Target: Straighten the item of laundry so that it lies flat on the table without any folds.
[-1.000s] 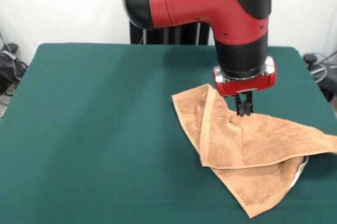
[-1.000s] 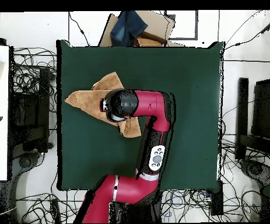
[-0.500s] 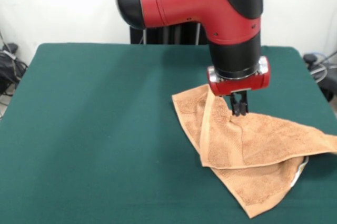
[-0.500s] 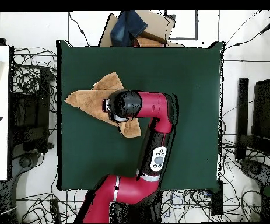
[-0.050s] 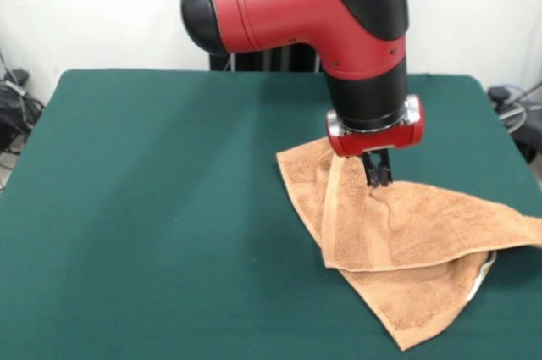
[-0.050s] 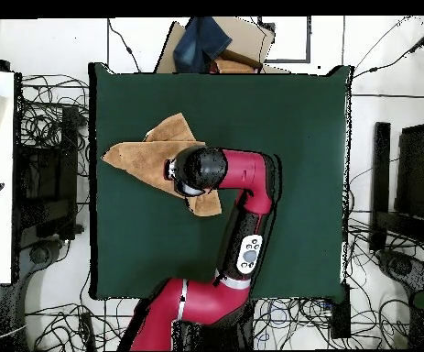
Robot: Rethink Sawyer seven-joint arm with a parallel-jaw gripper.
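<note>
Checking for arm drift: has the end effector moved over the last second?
Yes. In the front view the end effector has drifted left against the light-brown terry towel, which lies unchanged on the green felt table.

A robotics lab: a large rectangular table covered in dark green felt-like cloth (image 6: 288, 183) stands on a pale floor strewn with tangled black cables (image 6: 46, 128) on its left and right, a red and black robot arm (image 6: 243, 225) is mounted at its edge, and a plain white wall (image 5: 93, 4) rises behind it
</note>
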